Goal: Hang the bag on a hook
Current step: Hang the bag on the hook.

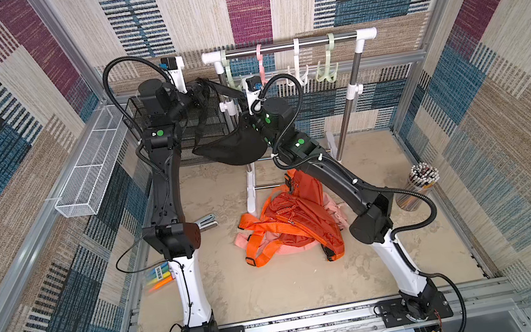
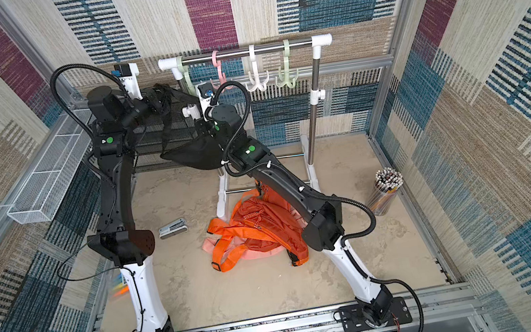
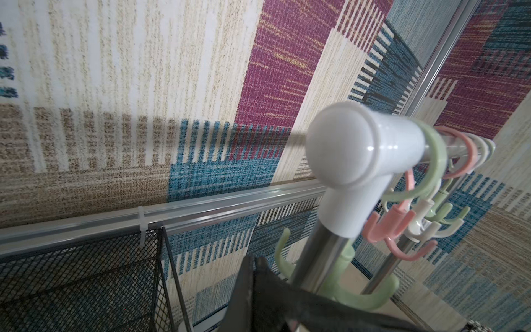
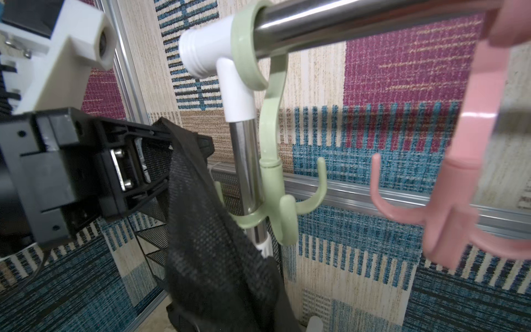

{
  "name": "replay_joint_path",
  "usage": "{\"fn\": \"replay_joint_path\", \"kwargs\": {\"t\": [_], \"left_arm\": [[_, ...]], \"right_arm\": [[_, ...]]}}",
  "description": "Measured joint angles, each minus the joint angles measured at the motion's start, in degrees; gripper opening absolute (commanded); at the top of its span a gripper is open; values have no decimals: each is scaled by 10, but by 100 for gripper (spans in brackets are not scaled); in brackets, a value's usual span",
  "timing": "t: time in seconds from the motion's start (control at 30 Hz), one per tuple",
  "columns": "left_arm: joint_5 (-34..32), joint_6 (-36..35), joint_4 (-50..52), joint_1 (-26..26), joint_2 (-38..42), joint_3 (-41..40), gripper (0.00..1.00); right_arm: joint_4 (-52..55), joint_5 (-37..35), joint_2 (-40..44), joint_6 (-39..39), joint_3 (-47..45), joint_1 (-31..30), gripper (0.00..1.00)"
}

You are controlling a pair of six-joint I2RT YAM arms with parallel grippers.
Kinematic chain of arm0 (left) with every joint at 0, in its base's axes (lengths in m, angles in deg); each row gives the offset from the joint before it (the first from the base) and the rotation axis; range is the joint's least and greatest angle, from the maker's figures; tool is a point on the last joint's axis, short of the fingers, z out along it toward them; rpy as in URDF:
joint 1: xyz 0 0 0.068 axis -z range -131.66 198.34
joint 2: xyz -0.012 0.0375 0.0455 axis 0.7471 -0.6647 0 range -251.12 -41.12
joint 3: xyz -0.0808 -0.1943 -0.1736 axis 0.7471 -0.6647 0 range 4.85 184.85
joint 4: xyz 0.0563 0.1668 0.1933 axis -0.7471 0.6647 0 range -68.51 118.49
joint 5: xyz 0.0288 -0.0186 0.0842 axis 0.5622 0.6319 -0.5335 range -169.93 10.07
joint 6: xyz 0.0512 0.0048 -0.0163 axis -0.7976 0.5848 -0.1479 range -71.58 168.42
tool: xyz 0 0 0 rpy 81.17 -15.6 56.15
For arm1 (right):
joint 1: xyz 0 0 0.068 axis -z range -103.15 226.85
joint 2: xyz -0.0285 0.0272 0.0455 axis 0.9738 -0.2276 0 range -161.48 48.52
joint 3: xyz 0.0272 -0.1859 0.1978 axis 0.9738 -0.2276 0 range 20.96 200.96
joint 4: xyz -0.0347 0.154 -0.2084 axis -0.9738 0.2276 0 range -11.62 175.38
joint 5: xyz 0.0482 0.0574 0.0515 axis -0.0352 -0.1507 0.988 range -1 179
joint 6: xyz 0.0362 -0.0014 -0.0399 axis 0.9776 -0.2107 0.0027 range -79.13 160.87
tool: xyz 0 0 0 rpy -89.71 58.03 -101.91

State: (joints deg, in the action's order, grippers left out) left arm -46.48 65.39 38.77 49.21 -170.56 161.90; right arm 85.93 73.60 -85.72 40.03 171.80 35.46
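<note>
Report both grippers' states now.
Left gripper: closed on the strap of the black bag.
Right gripper: closed, apparently on the bag's body.

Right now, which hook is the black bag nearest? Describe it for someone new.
A clothes rack stands at the back wall, four plastic hooks on its steel rail. Look at the rail's end by the black mesh basket: the pale green hook beside the upright post. Unlike the other green hook, it has the black bag's strap at its prongs.
</note>
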Motion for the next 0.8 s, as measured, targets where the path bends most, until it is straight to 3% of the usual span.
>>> {"fn": "replay_joint_path", "kwargs": {"t": [0.8], "left_arm": [[-91, 42, -141, 20, -54, 9, 0]], "right_arm": [[-156, -56, -66, -93, 28, 12, 0]]}}
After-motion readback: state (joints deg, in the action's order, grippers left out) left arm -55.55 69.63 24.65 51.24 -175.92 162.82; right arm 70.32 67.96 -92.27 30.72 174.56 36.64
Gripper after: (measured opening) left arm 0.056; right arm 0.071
